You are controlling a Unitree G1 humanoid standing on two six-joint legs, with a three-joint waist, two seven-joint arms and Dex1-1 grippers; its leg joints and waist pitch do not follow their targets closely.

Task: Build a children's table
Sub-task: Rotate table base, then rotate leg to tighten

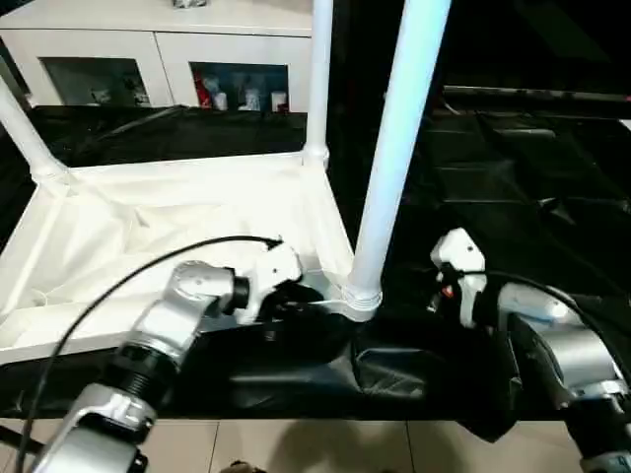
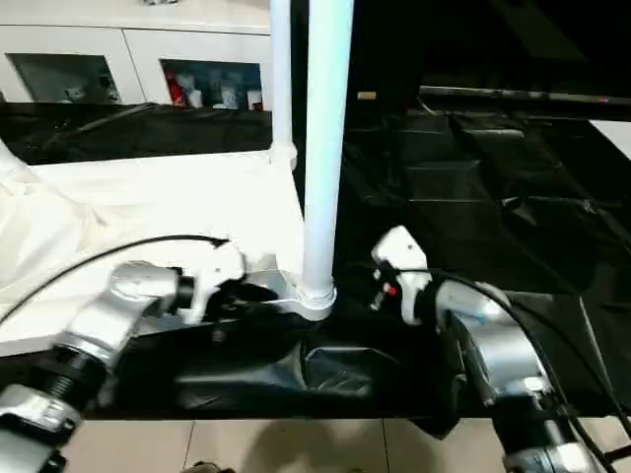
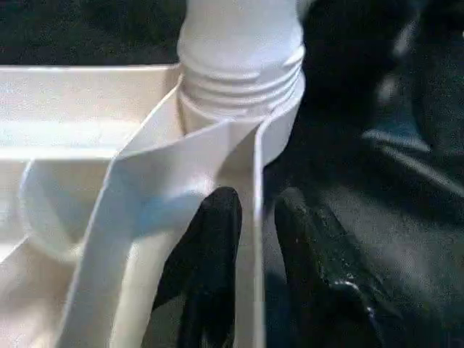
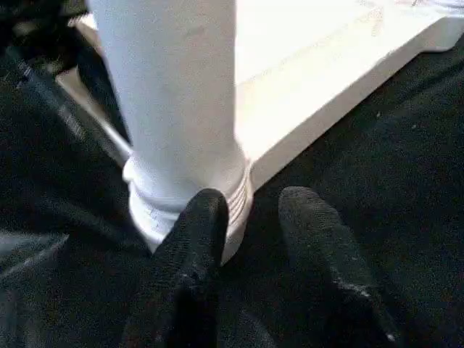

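The children's table lies upside down on black cloth. Its white tabletop shows its underside. Three white legs stand in corner sockets: far left, far right and near right. My left gripper is at the near right corner socket, open, with the tabletop's thin side wall between its black fingers. My right gripper is low on the cloth just to the right of the near right leg's threaded base, open, one finger beside the base and nothing between the fingers.
A white cabinet with glass doors stands behind the work. Wrinkled black cloth covers the surface to the right. The cloth's front edge hangs over a tiled floor. A black cable arcs over my left forearm.
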